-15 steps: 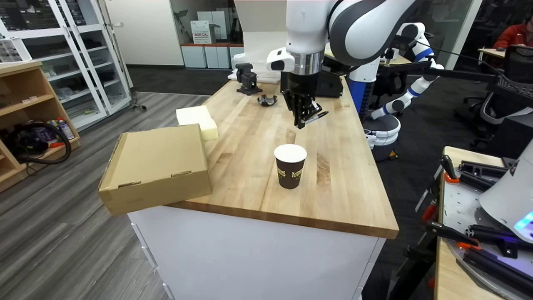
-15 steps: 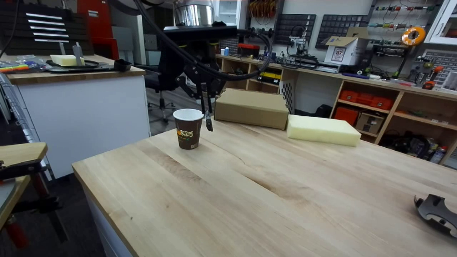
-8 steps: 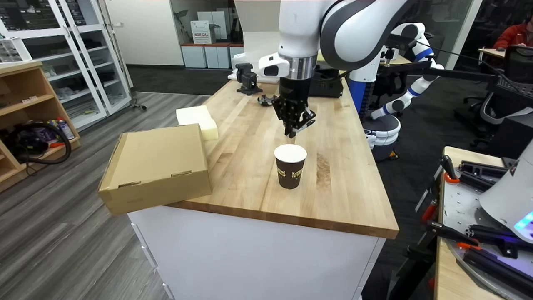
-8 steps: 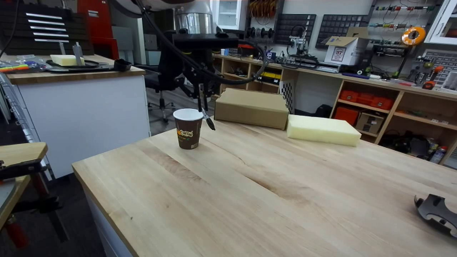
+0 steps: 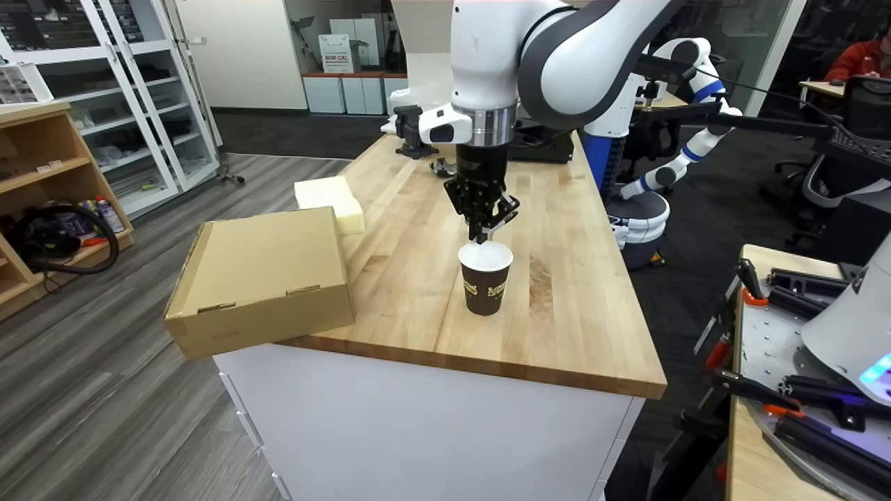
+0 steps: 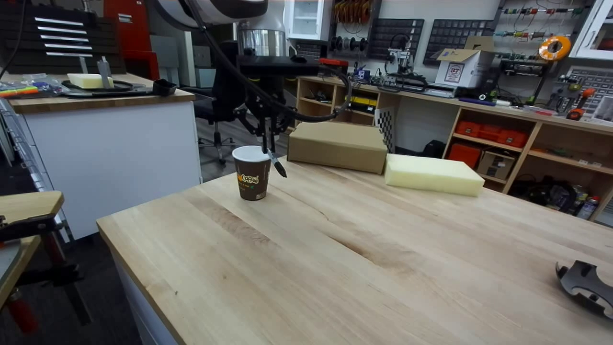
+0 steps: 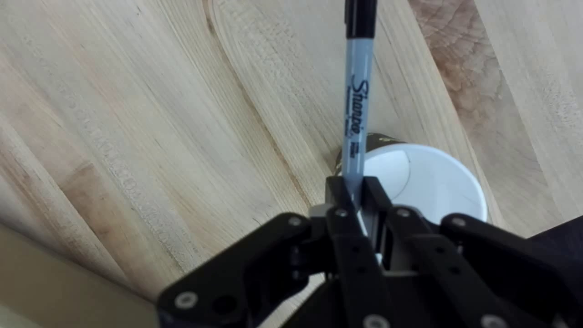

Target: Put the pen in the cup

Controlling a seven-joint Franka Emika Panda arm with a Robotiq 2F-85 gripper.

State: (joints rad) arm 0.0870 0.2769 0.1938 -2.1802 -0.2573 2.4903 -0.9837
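While the cup stands upright at the near end of the bench, a cardboard box sits to its left in an exterior view. I have the end effector clamped on the pen right by the cup's far rim; the pen tilts cap-down, outside the cup. Beyond the box lies a pale foam block, a dark fixture farther off.

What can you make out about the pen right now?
The pen has a slim, pale grey, plastic-looking barrel printed "Sharpie" in dark letters, and a black cap. It is gripped by the pincer and tilted, cap lower, with the capped end outside the cup. Whether it touches the cup I cannot tell.
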